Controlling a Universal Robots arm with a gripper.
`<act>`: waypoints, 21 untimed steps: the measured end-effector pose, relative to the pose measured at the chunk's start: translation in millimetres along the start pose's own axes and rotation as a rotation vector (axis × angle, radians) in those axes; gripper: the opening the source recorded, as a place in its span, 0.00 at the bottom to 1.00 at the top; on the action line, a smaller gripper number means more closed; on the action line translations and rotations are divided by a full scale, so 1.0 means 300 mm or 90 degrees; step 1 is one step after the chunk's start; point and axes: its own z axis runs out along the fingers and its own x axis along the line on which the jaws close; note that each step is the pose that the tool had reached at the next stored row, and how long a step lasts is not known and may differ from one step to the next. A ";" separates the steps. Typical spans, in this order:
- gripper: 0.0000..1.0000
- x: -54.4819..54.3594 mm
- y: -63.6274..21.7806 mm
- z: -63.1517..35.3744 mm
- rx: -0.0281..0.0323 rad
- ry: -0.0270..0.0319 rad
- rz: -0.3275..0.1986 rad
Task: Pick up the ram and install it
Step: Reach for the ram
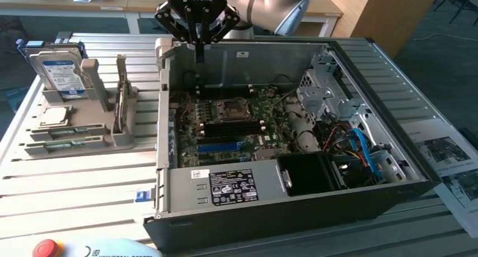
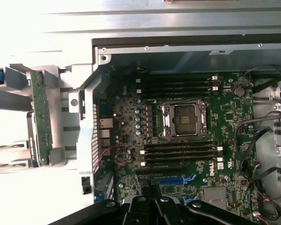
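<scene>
1. Red button [image 1: 46, 248], nearest edge of the slatted table [image 1: 75, 184].
2. Open computer case [image 1: 418, 173], lying on its side; labelled power supply [image 1: 232, 187] at its near end, black fan shroud [image 1: 310, 176] beside it.
3. Motherboard [image 1: 224, 128] on the case floor: blue slot [image 1: 220, 146], then the square processor socket [image 1: 230, 110] between rows of black memory slots.
4. Grey holder [image 1: 75, 136], outside the case on the exterior view's left, carrying a silver processor chip [image 1: 56, 116] and an upright hard drive [image 1: 64, 72].
5. Ram [image 2: 41, 117]: two low green sticks in that holder, at its near end.
6. Gripper [image 1: 199, 58]: above the motherboard, fingers pressed together, well apart from the ram.
</scene>
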 end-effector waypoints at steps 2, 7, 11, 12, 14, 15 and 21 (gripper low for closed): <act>0.10 0.016 -0.001 0.000 0.0000 0.0000 0.000; 0.10 0.056 -0.004 -0.001 0.0000 0.0000 0.000; 0.10 0.084 -0.006 -0.002 -0.0001 0.0000 0.000; 0.10 0.089 -0.007 -0.002 0.0000 0.0000 0.000; 0.10 0.101 -0.008 -0.003 0.0000 0.0000 0.000; 0.10 0.108 -0.008 -0.003 0.0000 0.0000 0.000; 0.10 0.153 -0.011 -0.004 0.0000 0.0000 0.000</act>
